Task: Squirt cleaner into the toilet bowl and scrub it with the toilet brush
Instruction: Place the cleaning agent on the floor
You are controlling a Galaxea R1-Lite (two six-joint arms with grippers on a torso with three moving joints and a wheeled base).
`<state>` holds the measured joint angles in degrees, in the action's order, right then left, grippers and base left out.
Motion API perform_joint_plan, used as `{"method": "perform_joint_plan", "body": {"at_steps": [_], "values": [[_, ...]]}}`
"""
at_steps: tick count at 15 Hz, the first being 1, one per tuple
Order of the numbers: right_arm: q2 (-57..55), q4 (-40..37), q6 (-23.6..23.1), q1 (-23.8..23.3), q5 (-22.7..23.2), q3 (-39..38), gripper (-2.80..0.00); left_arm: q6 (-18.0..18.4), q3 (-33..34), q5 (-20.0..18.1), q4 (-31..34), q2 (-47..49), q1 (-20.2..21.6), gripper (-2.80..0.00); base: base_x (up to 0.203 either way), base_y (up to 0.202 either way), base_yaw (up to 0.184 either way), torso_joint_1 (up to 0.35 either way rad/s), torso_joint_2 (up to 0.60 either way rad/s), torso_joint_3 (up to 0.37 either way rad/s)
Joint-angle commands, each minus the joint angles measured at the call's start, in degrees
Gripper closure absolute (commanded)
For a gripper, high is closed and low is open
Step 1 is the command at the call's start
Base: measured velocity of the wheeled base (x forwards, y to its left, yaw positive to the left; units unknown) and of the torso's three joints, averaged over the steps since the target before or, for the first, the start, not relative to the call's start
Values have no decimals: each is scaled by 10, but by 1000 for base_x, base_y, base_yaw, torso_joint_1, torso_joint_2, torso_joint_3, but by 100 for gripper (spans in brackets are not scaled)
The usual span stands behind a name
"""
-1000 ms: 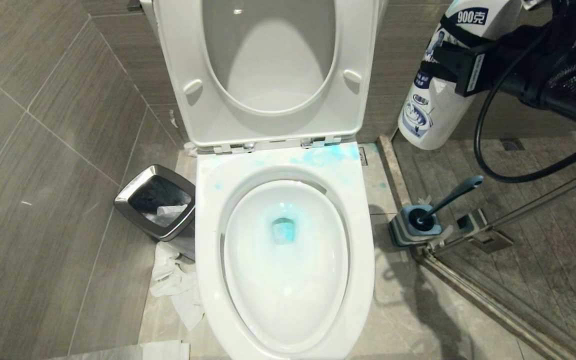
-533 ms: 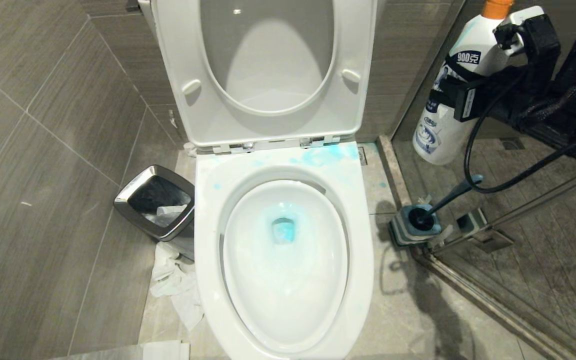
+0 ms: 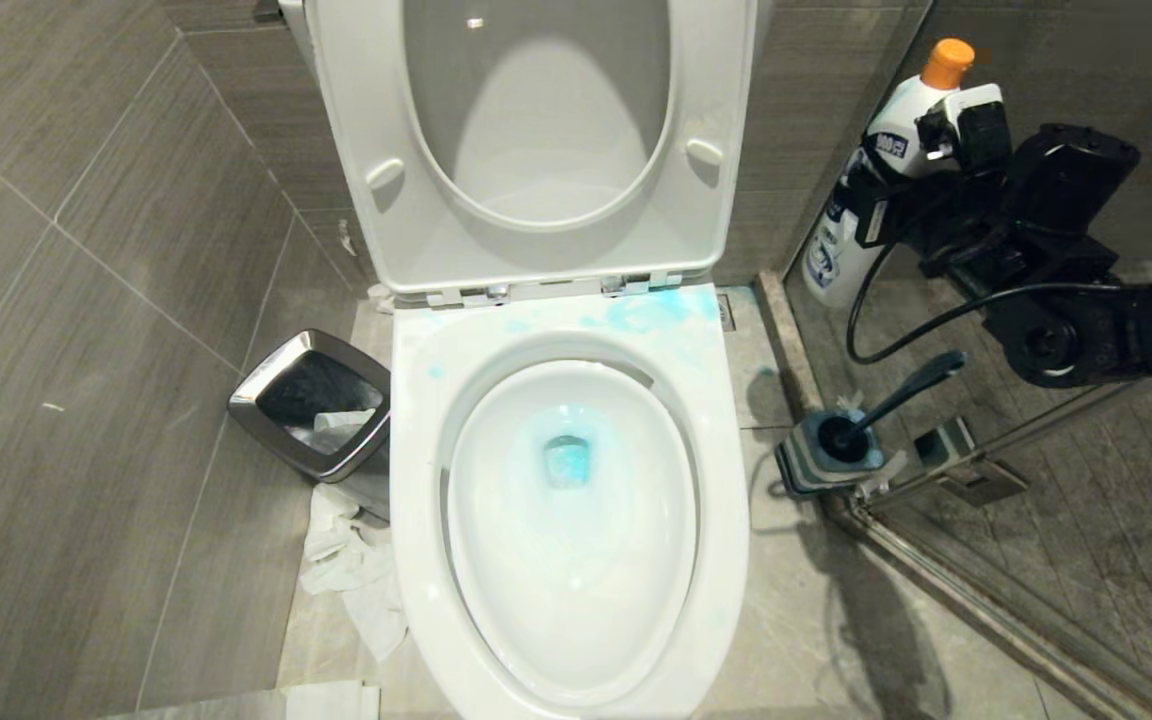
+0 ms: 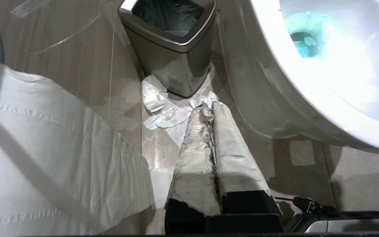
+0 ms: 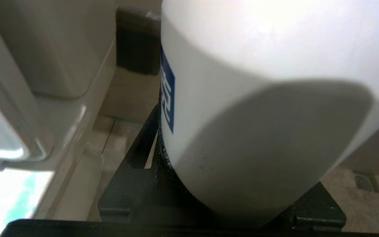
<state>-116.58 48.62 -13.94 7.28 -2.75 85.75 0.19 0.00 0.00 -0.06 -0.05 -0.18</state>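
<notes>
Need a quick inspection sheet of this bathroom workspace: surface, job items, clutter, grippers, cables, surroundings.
Surface: tile floor, turquoise spots beside toilet.
Job's things: cleaner pooled in toilet bowl, smeared on rear rim; toilet brush in its stand.
Clutter: crumpled paper by waste bin.
Grippers: right gripper clamps white bottle, upright; left gripper shut, wrapped in paper.
Cables: black cable loops under right arm.
Surroundings: seat lid raised.
</notes>
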Motion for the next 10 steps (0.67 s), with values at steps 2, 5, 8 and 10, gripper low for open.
{"method": "perform_joint_plan", "body": {"at_steps": [2, 5, 8, 10], "values": [[-16, 3, -5, 2, -1, 3, 0, 0, 0, 0, 0, 0, 0, 0, 0, 0, 0, 0, 0, 0], [-22, 3, -9, 9, -1, -1, 0, 2, 0, 0, 0, 0, 0, 0, 0, 0, 0, 0, 0, 0], [-46, 3, -12, 19, 2, 4, 0, 3, 0, 1, 0, 0, 0, 0, 0, 0, 0, 0, 0, 0], [-56, 3, -12, 21, 2, 4, 0, 3, 0, 1, 0, 0, 0, 0, 0, 0, 0, 3, 1, -40]]}}
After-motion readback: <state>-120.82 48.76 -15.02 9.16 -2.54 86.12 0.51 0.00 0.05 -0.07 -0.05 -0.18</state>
